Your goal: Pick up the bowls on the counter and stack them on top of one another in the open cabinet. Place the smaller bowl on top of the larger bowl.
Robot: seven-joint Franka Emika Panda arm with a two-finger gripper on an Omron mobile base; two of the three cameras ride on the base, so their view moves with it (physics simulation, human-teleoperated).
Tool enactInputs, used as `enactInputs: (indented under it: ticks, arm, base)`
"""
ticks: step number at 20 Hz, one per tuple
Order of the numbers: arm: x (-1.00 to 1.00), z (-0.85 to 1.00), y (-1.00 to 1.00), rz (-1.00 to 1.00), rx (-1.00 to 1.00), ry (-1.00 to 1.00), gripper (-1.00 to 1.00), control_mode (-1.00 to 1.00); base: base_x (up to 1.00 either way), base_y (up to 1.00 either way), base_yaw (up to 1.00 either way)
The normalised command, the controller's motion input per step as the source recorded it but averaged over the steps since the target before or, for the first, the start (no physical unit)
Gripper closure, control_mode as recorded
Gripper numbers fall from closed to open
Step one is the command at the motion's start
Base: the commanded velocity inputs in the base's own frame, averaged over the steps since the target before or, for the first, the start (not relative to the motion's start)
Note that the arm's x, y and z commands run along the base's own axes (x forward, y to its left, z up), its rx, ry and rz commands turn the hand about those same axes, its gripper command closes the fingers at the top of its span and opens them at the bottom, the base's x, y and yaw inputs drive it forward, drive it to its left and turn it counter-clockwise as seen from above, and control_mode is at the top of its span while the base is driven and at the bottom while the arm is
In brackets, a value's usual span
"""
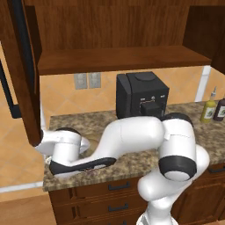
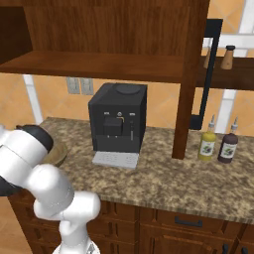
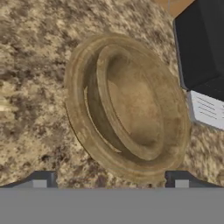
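A wide tan-brown bowl with a thick rim lies on the granite counter, just ahead of my gripper. The gripper is open, its fingertips wide apart on either side of the bowl's near rim and holding nothing. Inside the bowl is a raised inner ring; I cannot tell whether it is the smaller bowl. My arm hides most of the bowl in the left base view, and a sliver of the bowl shows in the right one. The open cabinet's shelf hangs above the counter.
A black coffee machine stands right of the bowl, its grey drip tray close to the rim. The cabinet door with its long black handle hangs left of my hand. Two bottles stand far right. The counter's left end is near.
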Motion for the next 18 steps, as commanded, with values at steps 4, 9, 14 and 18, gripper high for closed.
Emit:
enactInputs:
  ticks: [4,9,14,18]
  arm:
    - [-0.01,-0.43,-0.20,0.00,0.00,0.14,-1.00,-1.00]
    - [0.24,-0.20,-0.22,0.00,0.00,0.03,-1.00,-1.00]
    - [0.17,-0.41,-0.18,0.00,0.00,0.08,-1.00,-1.00]
    - [0.13,-0.41,-0.07,0.00,-0.03,0.02,1.00,-1.00]
  base:
    - [0.00,0.00,0.00]
    - [0.00,0.00,0.00]
    - [0.00,0.00,0.00]
    - [0.00,0.00,0.00]
